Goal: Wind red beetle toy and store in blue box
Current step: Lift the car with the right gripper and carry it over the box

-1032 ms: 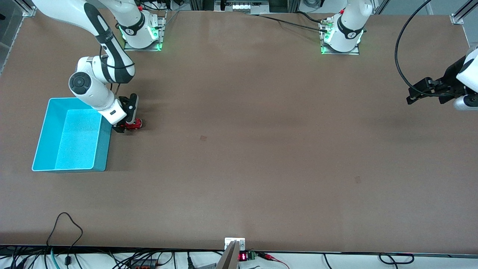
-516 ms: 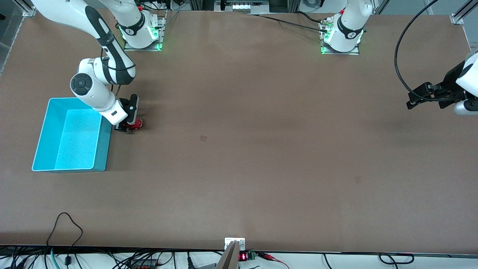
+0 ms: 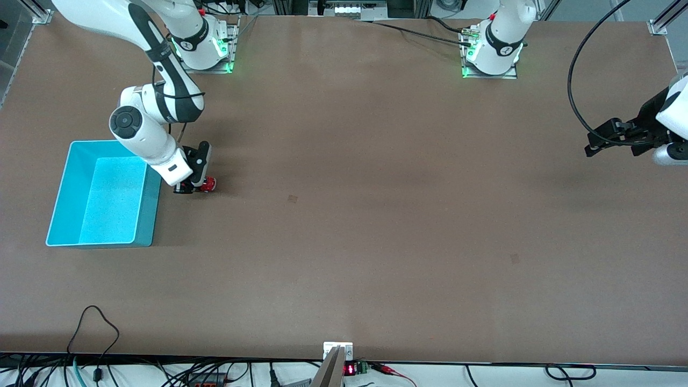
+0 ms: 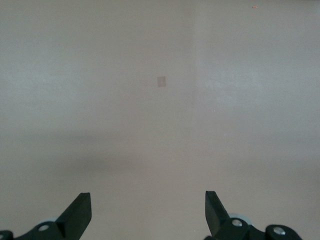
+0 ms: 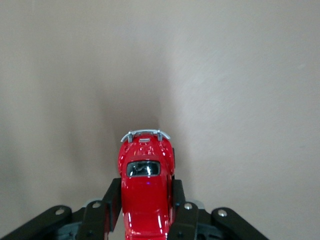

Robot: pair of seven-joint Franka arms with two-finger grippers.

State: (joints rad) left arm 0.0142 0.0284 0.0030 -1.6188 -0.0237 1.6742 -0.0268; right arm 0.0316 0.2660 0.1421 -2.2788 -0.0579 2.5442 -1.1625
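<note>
The red beetle toy [image 3: 207,184] is held a little above the brown table, beside the blue box [image 3: 102,194] and toward the left arm's end of it. My right gripper [image 3: 194,186] is shut on the toy's sides. In the right wrist view the glossy red toy [image 5: 146,187] sits between the two black fingers [image 5: 111,200], its silvery end pointing away from the wrist. The box is open-topped and holds nothing that I can see. My left gripper [image 3: 596,141] is open and empty, held up over the table's left-arm end; its wrist view shows only bare table between its spread fingertips [image 4: 80,212].
A small dark mark [image 3: 292,199] is on the table near the middle, and another mark [image 3: 515,258] lies nearer the front camera toward the left arm's end. Cables and a small electronic unit [image 3: 349,368] run along the table's front edge.
My right gripper has lifted the toy off the table and carried it away from the box, toward the left arm's end. The left arm shifted slightly at first, then stayed still.
</note>
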